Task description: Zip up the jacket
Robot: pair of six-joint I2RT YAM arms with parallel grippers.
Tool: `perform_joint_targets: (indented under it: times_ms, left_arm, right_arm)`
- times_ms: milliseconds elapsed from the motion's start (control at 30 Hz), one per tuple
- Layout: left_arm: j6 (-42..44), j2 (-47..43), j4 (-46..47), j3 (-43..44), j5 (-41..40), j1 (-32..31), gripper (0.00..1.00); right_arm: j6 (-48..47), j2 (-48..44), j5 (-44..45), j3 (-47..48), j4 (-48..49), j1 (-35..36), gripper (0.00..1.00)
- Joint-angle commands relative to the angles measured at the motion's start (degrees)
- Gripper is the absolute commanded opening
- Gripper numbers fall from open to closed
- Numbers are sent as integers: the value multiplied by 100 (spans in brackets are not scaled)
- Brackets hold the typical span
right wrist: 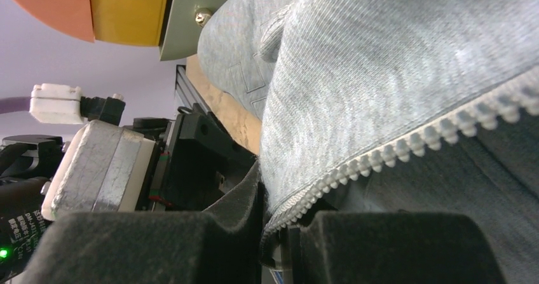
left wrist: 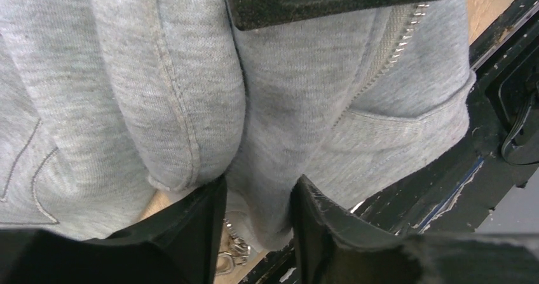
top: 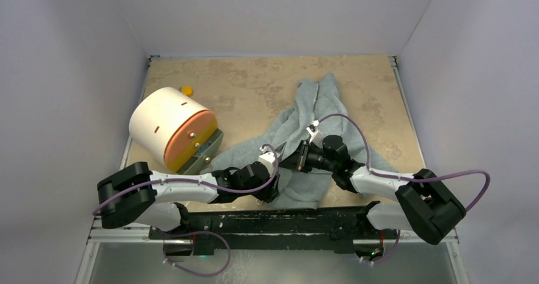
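The light grey jacket lies crumpled on the tan table, running from the far centre to the near edge. My left gripper is closing on a fold of its bottom hem. A metal zipper slider shows just below, between the fingers. A row of zipper teeth runs up at the upper right. My right gripper is close beside the left one, shut on the jacket's front edge. The white zipper teeth run out from between its fingers.
A white cylinder with an orange face stands at the left, touching the jacket's left side. A small yellow object lies behind it. A black rail runs along the near edge. White walls close in the table.
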Motion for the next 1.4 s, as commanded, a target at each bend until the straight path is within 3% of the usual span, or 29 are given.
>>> perform_joint_targets:
  times_ms: [0,200,400,600,733,1133,1367]
  left_arm:
    - [-130,19,208,170,87,14,37]
    - [-90,-291,-29,186,54,14,17]
    - [60,-996,-368,200,-88,14,1]
    - [33,-1478,-741,155,-442,20,0]
    - [-195,-1623,-1068,179,-866,204,0]
    - [-567,-1658,-929,-145,-607,1056,0]
    - [-515,-1796,-579,-415,-195,1136,0]
  right_arm:
    - [11,-174,-82,51,147,20,12]
    - [-42,-229,13,31,53,20,13]
    - [-300,-501,224,95,-460,25,29]
    - [-651,-1037,540,177,-1336,20,53]
    - [-894,-1616,834,172,-2060,20,61]
    - [-1393,-2847,1543,494,-4488,180,64]
    - [-903,-2599,2971,833,-4674,1812,62]
